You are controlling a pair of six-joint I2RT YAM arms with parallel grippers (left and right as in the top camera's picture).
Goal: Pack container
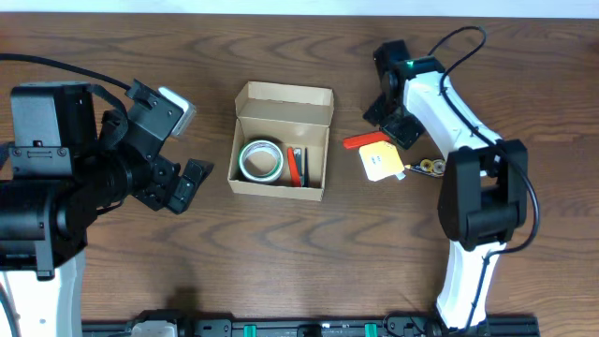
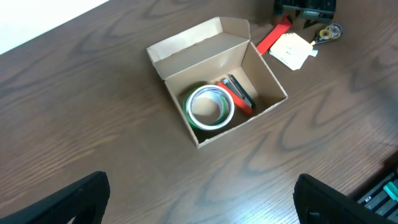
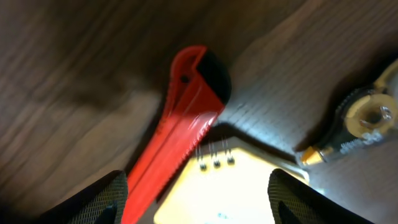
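The container, a tan cardboard box [image 1: 281,140] with its lid flap open, sits mid-table and also shows in the left wrist view [image 2: 217,87]. Inside lie a tape roll [image 1: 260,160], a red tool and separate grey and black tools [image 1: 297,167]. To its right lie a red tool [image 1: 360,141], a pale yellow card [image 1: 382,162] and a small black-and-yellow item [image 1: 429,168]. My right gripper [image 1: 398,126] is open, low over the red tool [image 3: 180,130] and the card [image 3: 236,186]. My left gripper [image 1: 178,183] is open and empty, left of the box.
The dark wooden table's far edge [image 1: 299,9] runs along the top. A black rail [image 1: 281,328] lies along the front edge.
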